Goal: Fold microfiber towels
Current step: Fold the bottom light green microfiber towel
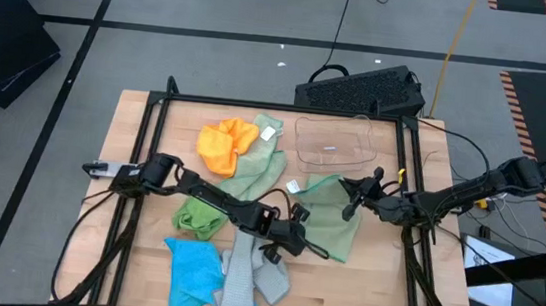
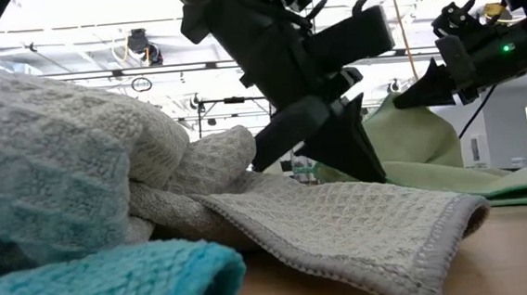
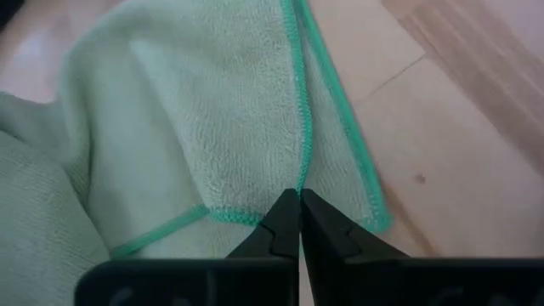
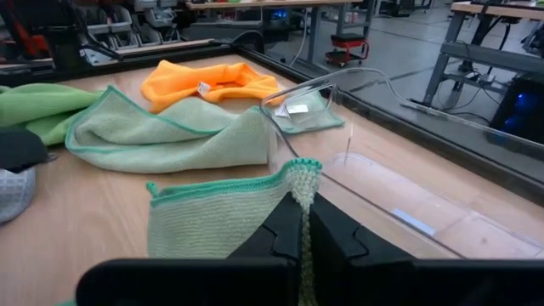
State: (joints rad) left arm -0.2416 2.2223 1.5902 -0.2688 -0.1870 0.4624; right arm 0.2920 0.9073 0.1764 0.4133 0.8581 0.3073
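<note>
A pale green microfiber towel with a bright green hem lies at the table's middle right, between both grippers. My left gripper reaches in from the left and is shut on the towel's near left part. My right gripper comes from the right and is shut on its far corner. An orange towel and a second pale green towel lie farther back. Bright green, blue and grey towels lie heaped at the near left. My left gripper pinches a hemmed corner of the towel's upper layer between its two fingertips, slanting down from the table's left. A second layer's hem lies beneath on the wood. My right gripper pinches the towel's far corner between its fingers, nearly level from the right. That corner is raised off the table, and the cloth slopes down from it.
A clear plastic bin stands at the far side, just behind my right gripper. A black frame rail runs along the table's right side. Bare wood shows at the near right.
</note>
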